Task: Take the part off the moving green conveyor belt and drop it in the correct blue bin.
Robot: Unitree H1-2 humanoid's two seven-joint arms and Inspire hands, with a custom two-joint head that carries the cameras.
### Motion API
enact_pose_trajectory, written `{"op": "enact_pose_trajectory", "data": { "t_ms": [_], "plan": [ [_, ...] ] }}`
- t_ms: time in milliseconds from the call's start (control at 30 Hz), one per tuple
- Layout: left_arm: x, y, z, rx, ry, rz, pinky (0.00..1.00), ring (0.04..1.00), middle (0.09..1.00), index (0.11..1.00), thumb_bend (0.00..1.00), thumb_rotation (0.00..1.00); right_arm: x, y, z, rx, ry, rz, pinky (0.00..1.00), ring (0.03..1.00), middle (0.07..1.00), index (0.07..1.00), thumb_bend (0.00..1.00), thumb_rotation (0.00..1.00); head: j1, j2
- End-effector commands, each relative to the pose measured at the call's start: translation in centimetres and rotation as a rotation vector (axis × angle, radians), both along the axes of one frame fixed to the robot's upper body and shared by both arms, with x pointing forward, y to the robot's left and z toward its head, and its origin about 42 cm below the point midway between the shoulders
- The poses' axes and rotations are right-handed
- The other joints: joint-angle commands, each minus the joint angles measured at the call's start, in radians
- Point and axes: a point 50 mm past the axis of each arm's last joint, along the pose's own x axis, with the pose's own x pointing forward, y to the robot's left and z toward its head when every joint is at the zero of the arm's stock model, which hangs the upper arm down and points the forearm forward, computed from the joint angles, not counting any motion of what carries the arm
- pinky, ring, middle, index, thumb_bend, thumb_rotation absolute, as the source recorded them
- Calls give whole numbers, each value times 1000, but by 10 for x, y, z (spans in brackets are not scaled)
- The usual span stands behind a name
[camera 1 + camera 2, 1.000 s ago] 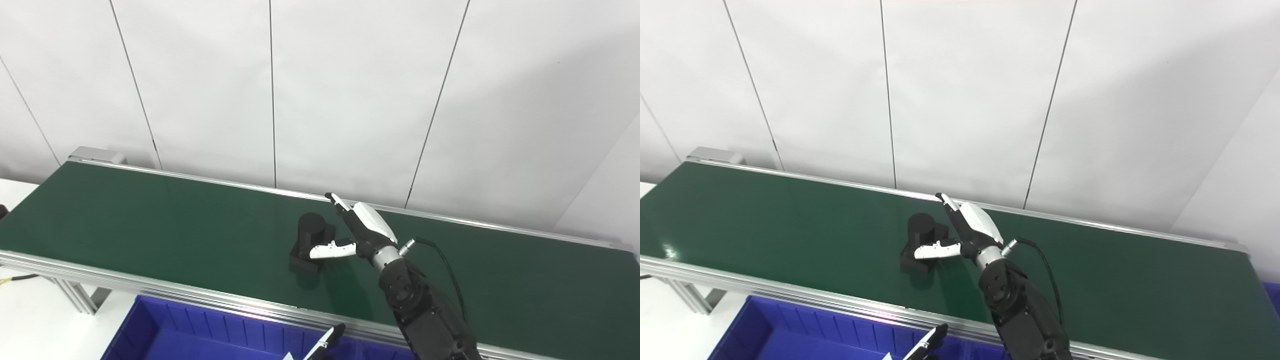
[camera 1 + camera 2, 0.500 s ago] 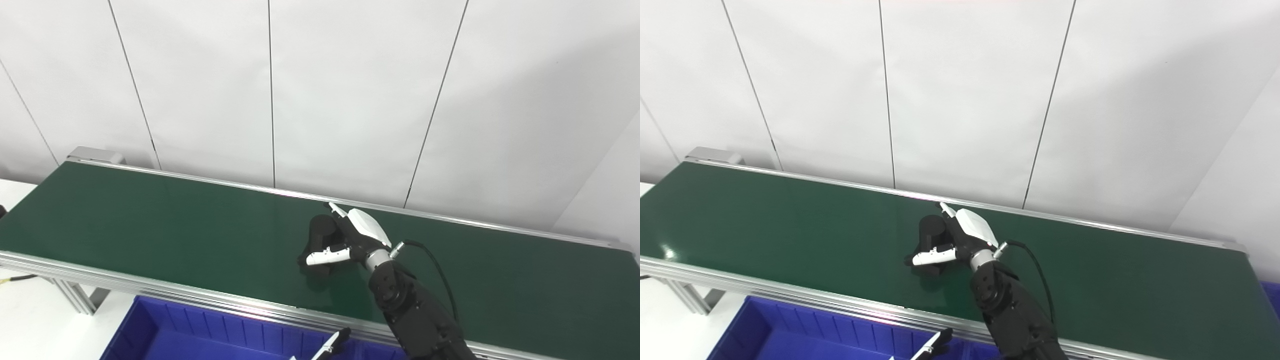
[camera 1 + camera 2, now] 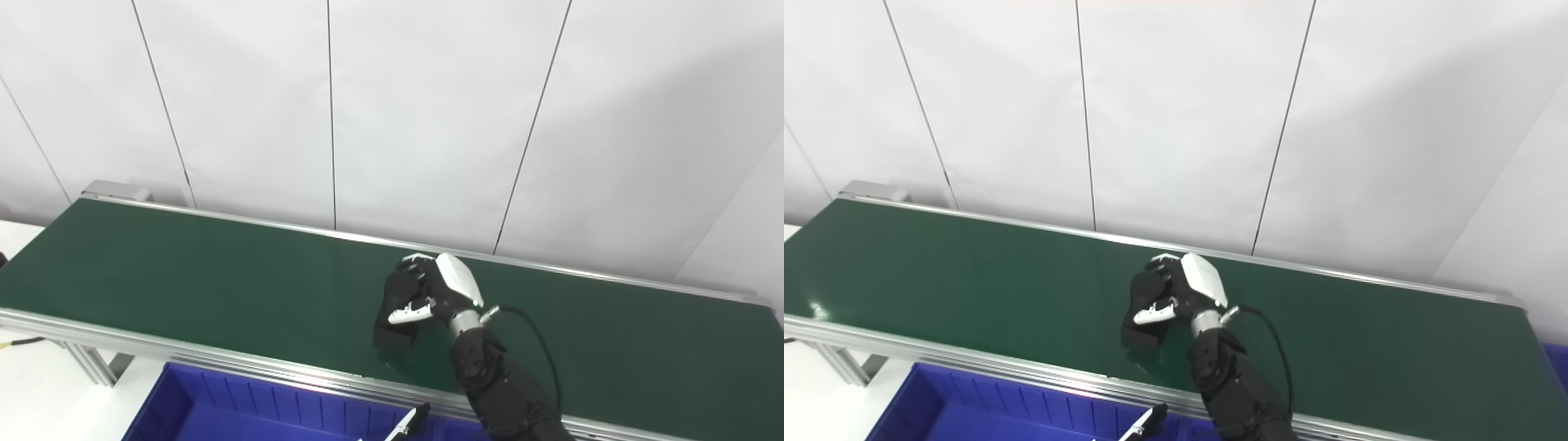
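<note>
Here the right hand (image 3: 442, 293), a black and white robot hand on a black forearm, is clenched around the black part (image 3: 397, 309), a dark piece with a rounded upper section and a blocky base. The fingers (image 3: 411, 264) curl over the top of the part from the far side, and the white-tipped thumb (image 3: 409, 315) presses across its near face. The part sits near the middle of the long green conveyor belt (image 3: 184, 269), towards its near edge; whether its base touches the belt or is just raised off it cannot be told, since black on dark green blurs the lower outline. The hand hides much of the rounded upper section, so the part's full shape is hard to make out. A thin black cable (image 3: 539, 343) loops from the wrist over the belt.

Below the belt's silver aluminium rail (image 3: 184, 356), the open blue plastic bin (image 3: 202, 404) is cut off by the bottom edge, showing only its ribbed far wall and a portion of its inside. Of the left hand (image 3: 409, 421), only a dark fingertip with a pale strip pokes up at the bottom edge above the bin; its state cannot be told. The belt's far right corner is in sight.
</note>
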Motion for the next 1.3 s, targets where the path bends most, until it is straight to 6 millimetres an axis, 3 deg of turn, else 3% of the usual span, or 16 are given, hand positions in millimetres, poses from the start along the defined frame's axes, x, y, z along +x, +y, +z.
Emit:
{"op": "enact_pose_trajectory", "data": {
  "t_ms": [0,200,400,633,800,867,1000,1267],
  "plan": [
    [6,-5,12,-32,-43,8,876,962,992,991,923,801,3,14,15,66,-60,28,282,345,461,506,516,0,0,0],
    [8,-3,11,-29,-41,13,869,961,994,989,920,800,2,11,12,78,-71,2,325,394,428,531,514,0,-4,-1],
    [12,1,10,-25,-40,13,854,954,992,988,912,802,-2,6,5,112,-73,-36,253,323,476,491,521,0,-17,-3],
    [15,7,8,-40,-24,14,908,978,993,983,907,786,-10,-6,5,176,-118,-80,207,280,477,486,521,0,-41,9],
    [18,14,7,-54,-23,24,913,970,985,971,896,791,-29,-28,18,271,-190,-106,247,303,477,486,519,0,-67,23],
    [19,16,7,-44,-27,25,913,971,987,973,896,810,-35,-34,22,281,-205,-113,252,312,423,495,514,0,-74,30],
    [20,21,10,-33,-26,30,918,980,993,975,893,824,-53,-52,34,313,-240,-128,263,331,406,500,513,0,-91,57],
    [20,32,17,-14,-26,51,913,976,980,969,886,839,-105,-101,50,342,-279,-160,258,347,419,502,516,0,-121,121]
  ]
}}
